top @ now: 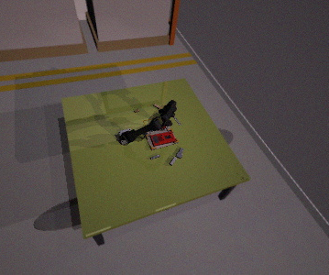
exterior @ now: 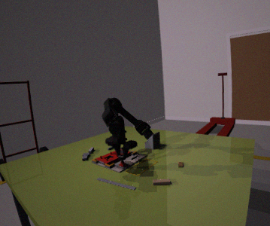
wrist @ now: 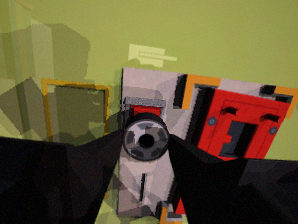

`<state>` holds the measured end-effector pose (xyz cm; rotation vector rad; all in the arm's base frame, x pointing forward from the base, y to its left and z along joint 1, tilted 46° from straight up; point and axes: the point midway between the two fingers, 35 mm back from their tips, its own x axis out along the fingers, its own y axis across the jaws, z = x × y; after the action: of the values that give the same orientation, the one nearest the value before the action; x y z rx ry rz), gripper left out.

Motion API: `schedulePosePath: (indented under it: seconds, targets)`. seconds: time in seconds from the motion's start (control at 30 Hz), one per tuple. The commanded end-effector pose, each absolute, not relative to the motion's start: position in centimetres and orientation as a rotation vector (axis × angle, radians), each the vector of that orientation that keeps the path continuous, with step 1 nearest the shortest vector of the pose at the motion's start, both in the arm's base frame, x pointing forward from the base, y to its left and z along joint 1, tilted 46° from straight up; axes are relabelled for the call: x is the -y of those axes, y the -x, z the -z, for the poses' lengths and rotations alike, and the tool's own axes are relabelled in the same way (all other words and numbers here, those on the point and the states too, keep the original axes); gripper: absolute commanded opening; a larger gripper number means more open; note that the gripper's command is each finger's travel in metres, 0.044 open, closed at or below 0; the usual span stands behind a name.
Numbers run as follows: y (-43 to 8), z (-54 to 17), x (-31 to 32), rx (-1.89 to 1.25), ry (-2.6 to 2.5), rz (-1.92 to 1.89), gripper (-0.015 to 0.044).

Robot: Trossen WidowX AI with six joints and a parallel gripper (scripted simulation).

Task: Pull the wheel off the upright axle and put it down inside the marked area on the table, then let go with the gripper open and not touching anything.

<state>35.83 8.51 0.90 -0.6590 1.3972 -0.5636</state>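
The dark wheel with a grey spoked face (wrist: 133, 145) is pinched between the two black fingers of my gripper (wrist: 146, 136) (exterior: 122, 155), which is shut on it. The wheel is held above the pale board (wrist: 137, 77); the red piece (wrist: 146, 110) and its grey bracket show just behind it. The upright axle is hidden under the wheel, and I cannot tell whether its tip is still in the hub. The marked area is a yellow outline (wrist: 75, 83) on the table just left of the board in the wrist view. The wheel is not over it.
A red fixture (wrist: 205, 142) (top: 161, 137) with orange corner pieces sits on the board's right side in the wrist view. A long grey strip (exterior: 116, 183), a tan block (exterior: 162, 182), a small brown block (exterior: 180, 164) and grey parts (top: 177, 157) (exterior: 88, 154) lie around on the green table.
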Motion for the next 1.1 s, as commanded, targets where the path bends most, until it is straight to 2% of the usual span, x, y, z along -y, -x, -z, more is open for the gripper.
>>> schedulePosePath:
  seconds: [0.0, 1.07]
  targets:
    - [-35.81, -1.15, -9.02, -1.391, 0.655, 0.556, 0.0]
    - [-35.67, -1.88, -9.74, -1.389, 0.657, 0.555, 0.0]
